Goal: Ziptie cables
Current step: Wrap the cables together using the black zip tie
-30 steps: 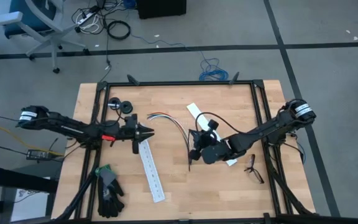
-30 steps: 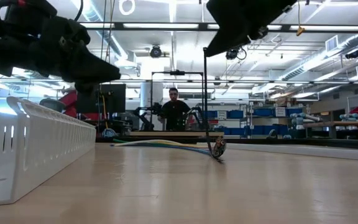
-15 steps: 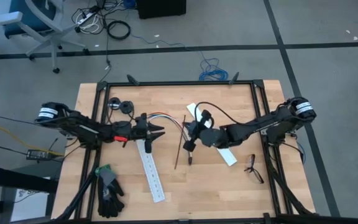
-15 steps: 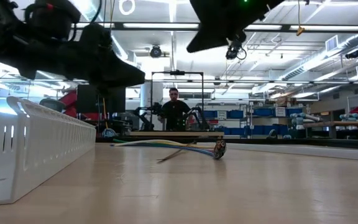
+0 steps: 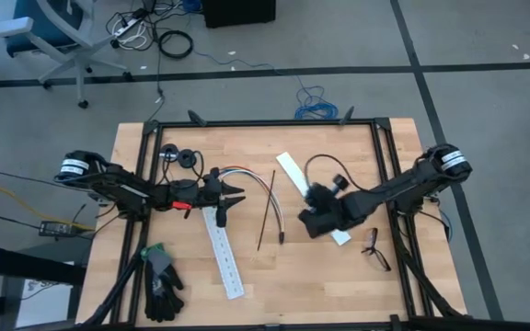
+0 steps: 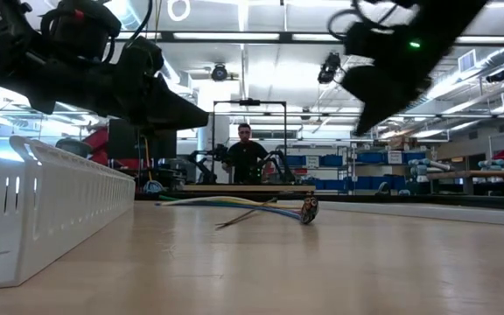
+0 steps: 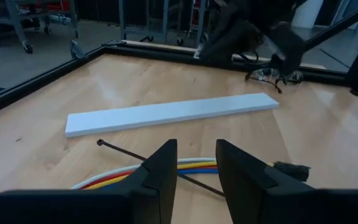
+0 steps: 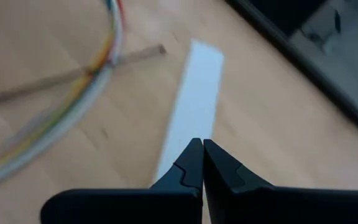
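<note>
The cables [image 5: 263, 191], a curved bundle of thin coloured wires, lie on the table with a dark end plug [image 7: 290, 168] resting on the wood. The ziptie [image 5: 266, 211], a thin straight black strip, lies flat across them; the left wrist view shows the ziptie [image 7: 129, 154] crossing the wires [image 7: 188, 166]. My left gripper [image 5: 234, 195] is open and hovers just left of the bundle, its fingers [image 7: 164, 167] pointing at it. My right gripper [image 5: 309, 219] is shut, right of the bundle, above a white strip [image 8: 194, 106], holding nothing.
A long white slotted strip [image 5: 224, 254] lies near the left gripper, and a second white strip [image 5: 292, 168] runs under the right arm. Black gloves [image 5: 160, 281] sit at the near left, spectacles [image 5: 375, 249] at the near right, and small black round parts [image 5: 178, 156] at the far left.
The ziptie, which stood upright under my right gripper, has been let go and has fallen flat across the cables. My right gripper has drawn away toward the table's right edge. My left gripper has moved right, toward the cables.
</note>
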Tool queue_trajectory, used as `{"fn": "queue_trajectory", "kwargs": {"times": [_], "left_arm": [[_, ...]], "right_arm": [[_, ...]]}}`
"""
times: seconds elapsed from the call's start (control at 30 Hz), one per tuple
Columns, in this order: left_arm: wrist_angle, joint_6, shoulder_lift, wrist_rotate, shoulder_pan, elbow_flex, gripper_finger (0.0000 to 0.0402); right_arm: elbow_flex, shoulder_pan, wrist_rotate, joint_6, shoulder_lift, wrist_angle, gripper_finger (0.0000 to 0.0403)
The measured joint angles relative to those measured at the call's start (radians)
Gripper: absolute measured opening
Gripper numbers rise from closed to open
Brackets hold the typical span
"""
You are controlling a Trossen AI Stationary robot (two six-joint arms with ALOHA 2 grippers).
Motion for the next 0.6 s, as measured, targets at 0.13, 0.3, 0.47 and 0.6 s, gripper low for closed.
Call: {"fn": "queue_trajectory", "kwargs": {"times": [0.13,0.3,0.47,0.6], "left_arm": [[-0.001,0.026,0.000,-0.001,0.000,-0.001,0.0120],[-0.002,0.050,0.000,-0.008,0.018,-0.001,0.0120],[0.003,0.051,0.000,-0.009,0.073,-0.001,0.0120],[0.003,0.051,0.000,-0.009,0.128,-0.001,0.0120]], "right_arm": [[-0.150,0.067,-0.029,0.181,-0.082,0.093,0.0000],[-0.415,0.006,-0.167,0.021,-0.202,0.669,0.0000],[-0.624,-0.248,-0.492,-0.209,-0.197,1.323,0.0000],[-0.648,-0.432,-0.656,-0.214,-0.155,1.408,0.0000]]}}
